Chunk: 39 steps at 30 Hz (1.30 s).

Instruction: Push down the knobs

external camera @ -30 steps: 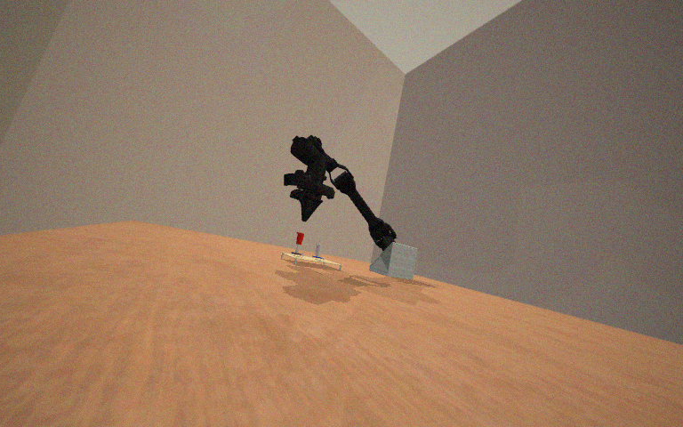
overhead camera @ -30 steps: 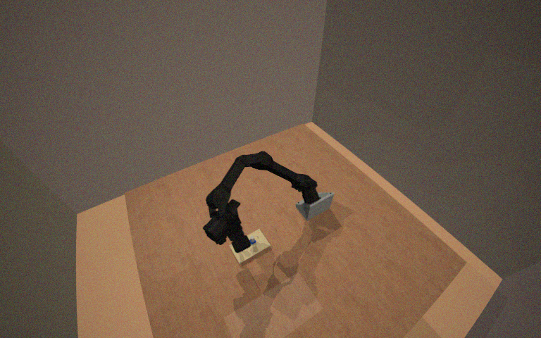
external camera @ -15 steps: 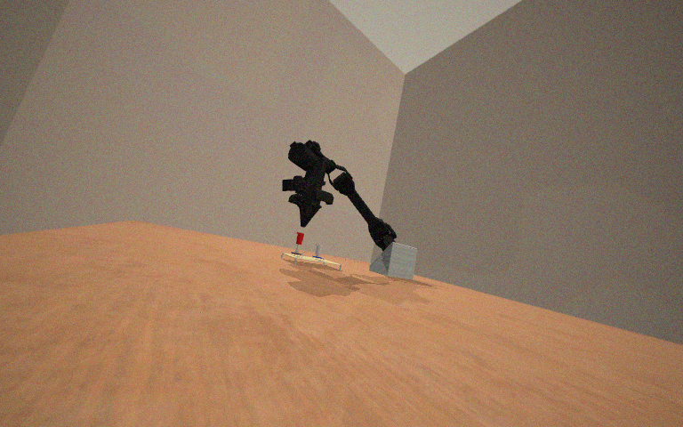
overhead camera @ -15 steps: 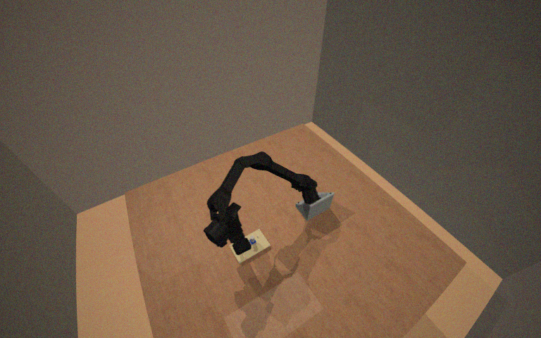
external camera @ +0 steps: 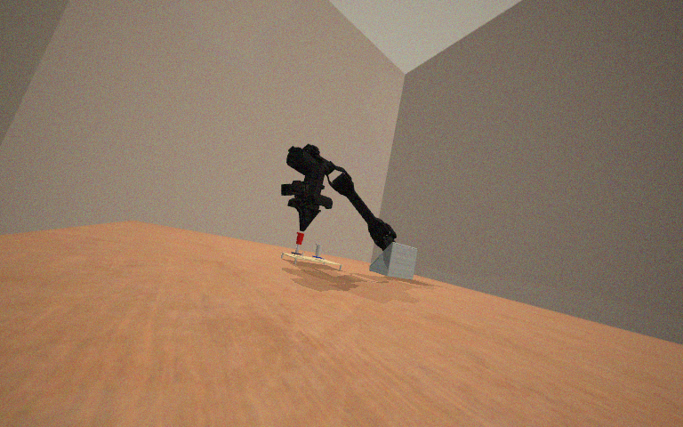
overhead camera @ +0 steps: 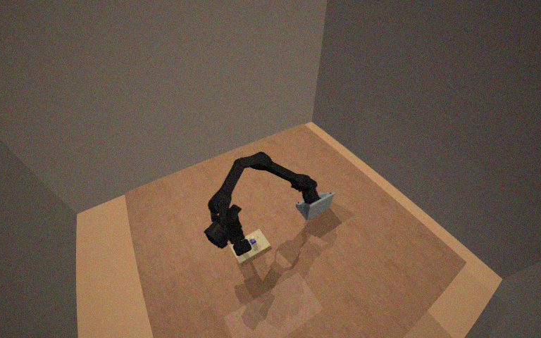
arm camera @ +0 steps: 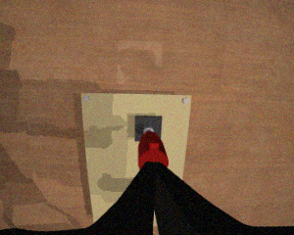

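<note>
The circuit board [overhead camera: 263, 246] [external camera: 329, 262] [arm camera: 176, 117] stands on short legs. A red knob [external camera: 300, 238] [arm camera: 153, 156] sits high on its thin shaft, with a clear gap above its dark potentiometer [external camera: 296, 253] [arm camera: 141, 121]. A grey knob [external camera: 317, 249] [overhead camera: 252, 241] stands over the blue potentiometer [external camera: 317, 257] and appears low, close to it. My gripper [external camera: 301, 230] [arm camera: 151, 168] is shut with nothing between its fingers. Its tips are right at the top of the red knob; whether they touch is hard to tell. In the wrist view the fingers hide the blue potentiometer and grey knob.
The arm's grey base mount [overhead camera: 316, 206] [external camera: 400, 260] stands to the right of the board in the top and exterior views. The arm arches from it over the table [overhead camera: 181, 234] to the board. Arm shadows fall across the table and board.
</note>
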{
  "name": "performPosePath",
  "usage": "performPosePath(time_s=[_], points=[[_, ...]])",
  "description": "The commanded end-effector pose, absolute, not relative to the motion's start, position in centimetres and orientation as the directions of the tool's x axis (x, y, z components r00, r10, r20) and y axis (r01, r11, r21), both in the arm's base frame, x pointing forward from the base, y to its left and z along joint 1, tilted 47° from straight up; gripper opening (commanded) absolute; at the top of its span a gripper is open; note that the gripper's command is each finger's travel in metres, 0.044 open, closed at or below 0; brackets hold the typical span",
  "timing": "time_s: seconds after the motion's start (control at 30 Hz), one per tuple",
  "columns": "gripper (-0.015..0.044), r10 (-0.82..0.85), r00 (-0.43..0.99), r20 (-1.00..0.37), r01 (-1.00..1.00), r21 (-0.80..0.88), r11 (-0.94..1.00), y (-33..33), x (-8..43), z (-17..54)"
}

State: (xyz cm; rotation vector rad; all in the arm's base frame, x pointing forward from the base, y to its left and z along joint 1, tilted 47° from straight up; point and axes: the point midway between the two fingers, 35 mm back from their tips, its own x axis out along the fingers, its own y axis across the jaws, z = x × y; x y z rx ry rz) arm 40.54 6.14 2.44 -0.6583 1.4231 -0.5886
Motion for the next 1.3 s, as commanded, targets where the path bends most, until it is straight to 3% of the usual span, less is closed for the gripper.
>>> performPosePath(time_s=[0.0, 1.27], points=[[0.0, -0.72, 0.068, -0.69, -0.022, -0.723, 0.691, 6.03, 40.57, 2.46], [0.0, -0.721, 0.068, -0.69, -0.022, -0.723, 0.69, 5.67, 40.6, 2.12]])
